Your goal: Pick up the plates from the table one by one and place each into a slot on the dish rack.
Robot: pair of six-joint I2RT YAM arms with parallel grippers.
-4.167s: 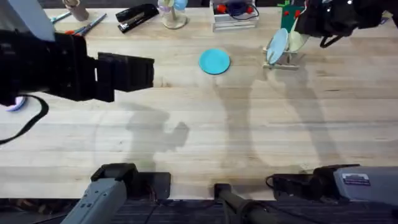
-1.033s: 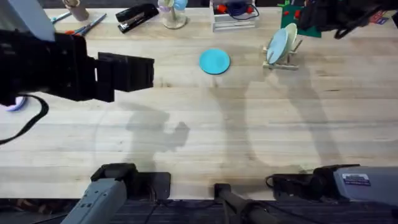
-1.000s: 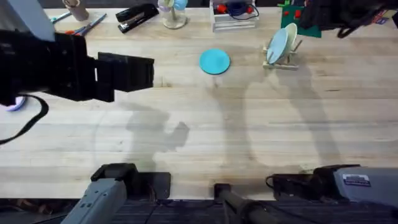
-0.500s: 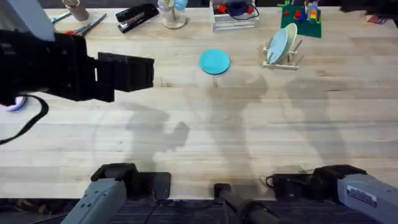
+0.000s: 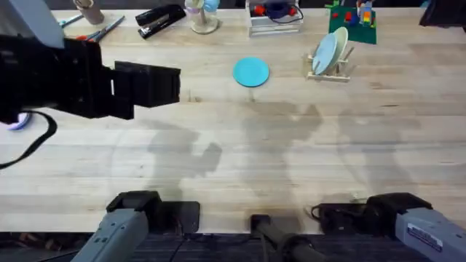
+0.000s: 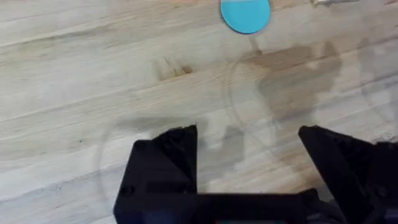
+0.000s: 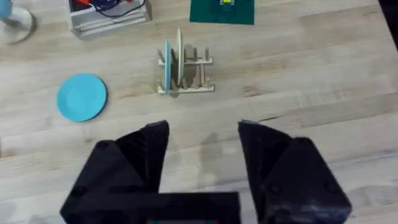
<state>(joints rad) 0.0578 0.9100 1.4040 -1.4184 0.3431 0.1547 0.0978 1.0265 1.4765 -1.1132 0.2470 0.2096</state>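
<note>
Nearest the arms' bases the wooden desk lies bare. The left end effector hangs above it with its black fingers spread wide and nothing between them, while the right end effector is likewise parted and holds nothing. Farther out, the turquoise plate lies flat on the desk, well apart from the dish rack. In the rack, a cream plate stands upright on edge in a slot, just beside a light-blue plate also on edge.
</note>
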